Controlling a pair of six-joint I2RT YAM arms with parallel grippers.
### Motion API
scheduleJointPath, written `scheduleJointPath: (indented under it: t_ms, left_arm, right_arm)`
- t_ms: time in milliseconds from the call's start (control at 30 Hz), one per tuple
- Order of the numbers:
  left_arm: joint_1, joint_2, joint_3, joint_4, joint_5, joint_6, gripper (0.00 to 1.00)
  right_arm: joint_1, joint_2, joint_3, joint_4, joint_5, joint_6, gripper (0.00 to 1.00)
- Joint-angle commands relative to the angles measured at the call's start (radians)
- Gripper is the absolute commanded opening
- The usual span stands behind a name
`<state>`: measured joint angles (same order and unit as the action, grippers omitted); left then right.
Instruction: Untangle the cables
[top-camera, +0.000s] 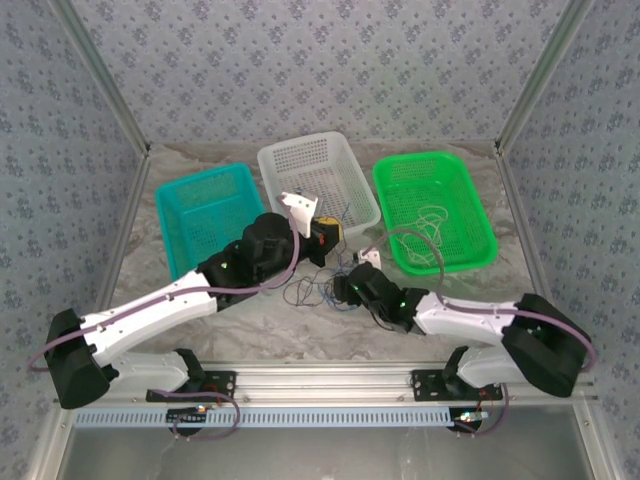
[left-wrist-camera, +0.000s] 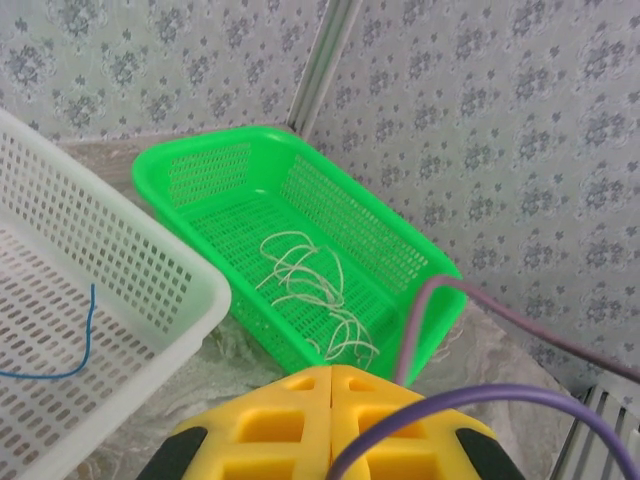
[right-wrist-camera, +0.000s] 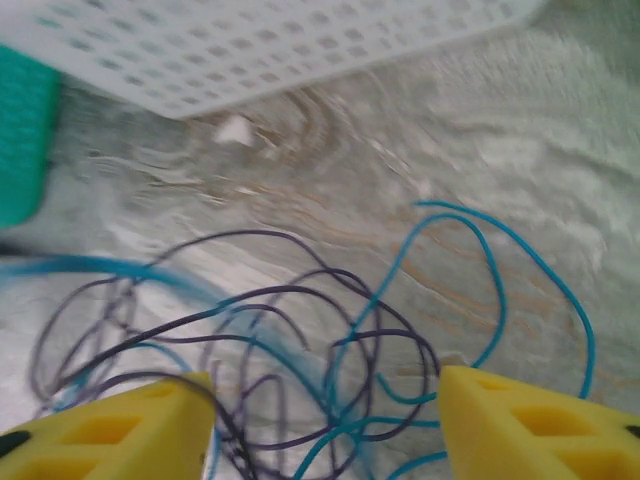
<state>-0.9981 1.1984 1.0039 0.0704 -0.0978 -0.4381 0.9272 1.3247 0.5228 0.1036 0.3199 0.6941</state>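
Tangle of thin blue and dark-purple cables (right-wrist-camera: 335, 365) lying loose on the marbled desk (right-wrist-camera: 330, 190), near the white perforated plastic basket (right-wrist-camera: 300, 50). Right hand (right-wrist-camera: 320, 400) hovering spread wide astride it, gripping nothing. Left hand (left-wrist-camera: 330, 385) sitting clamped closed, apparently empty. Seemingly picking the next strand; needs closing on one only.

cables (right-wrist-camera: 330, 350) | blue and dark, tangled | loose curls | lying on table (right-wrist-camera: 300, 190)
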Motion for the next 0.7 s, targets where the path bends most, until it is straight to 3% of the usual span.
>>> scheduleJointPath:
  t_ms: [0,300,533,667]
  left_arm:
    - [-0.008,-0.022,0.061,0.023,0.002,0.017,0.01]
    - [0.009,-0.072,0.113,-0.044,-0.065,0.069,0.02]
    - [0.028,-0.097,0.109,-0.083,-0.108,0.079,0.02]
    - [0.050,-0.131,0.125,-0.098,-0.131,0.106,0.01]
  right_arm:
    - [-0.036,0.071,0.035,-0.089,-0.041,0.074,0.59]
    - [-0.042,0.166,0.010,-0.097,-0.112,0.096,0.46]
    - [-0.042,0.087,-0.035,-0.074,-0.096,0.102,0.50]
    - [-0.046,0.053,-0.032,-0.094,-0.091,0.085,0.58]
